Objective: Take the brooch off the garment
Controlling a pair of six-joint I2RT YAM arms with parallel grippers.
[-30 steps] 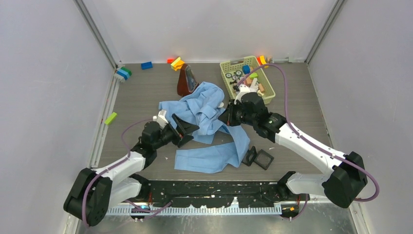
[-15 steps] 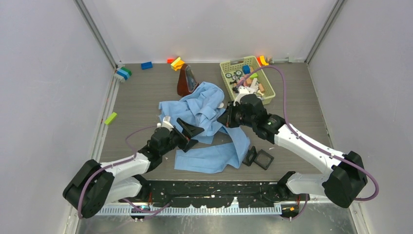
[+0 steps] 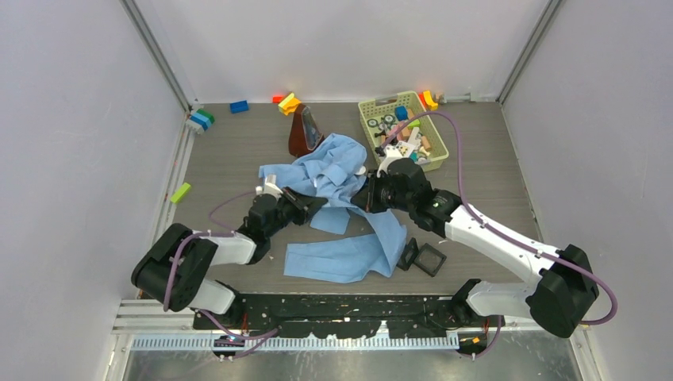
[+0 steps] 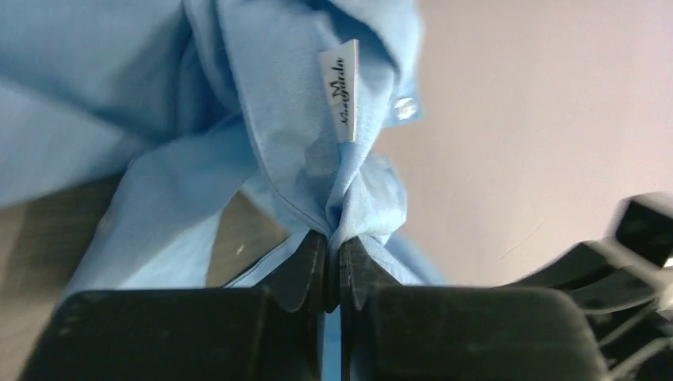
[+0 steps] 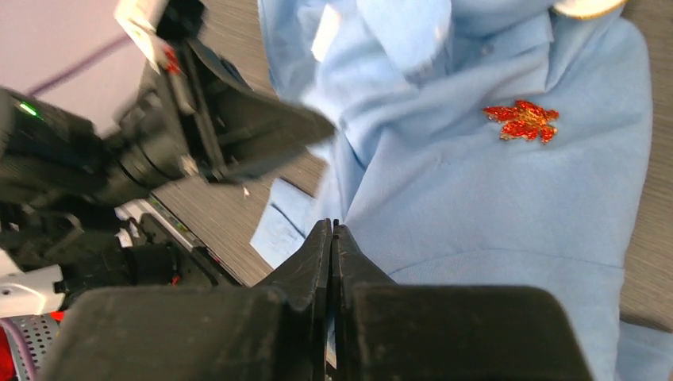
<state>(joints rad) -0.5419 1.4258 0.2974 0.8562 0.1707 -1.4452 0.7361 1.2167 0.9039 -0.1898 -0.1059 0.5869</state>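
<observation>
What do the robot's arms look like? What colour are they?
Each arm has white tube-like links between chunky black joints; the left arm and the right arm match. A purple cable loops along each one. The left gripper and right gripper are black, with two flat fingers tapering to a wedge. A small green light glows on the left arm.

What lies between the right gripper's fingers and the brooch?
Only bare light-blue cloth of the garment, from the right gripper to the brooch; the right wrist view shows it.
</observation>
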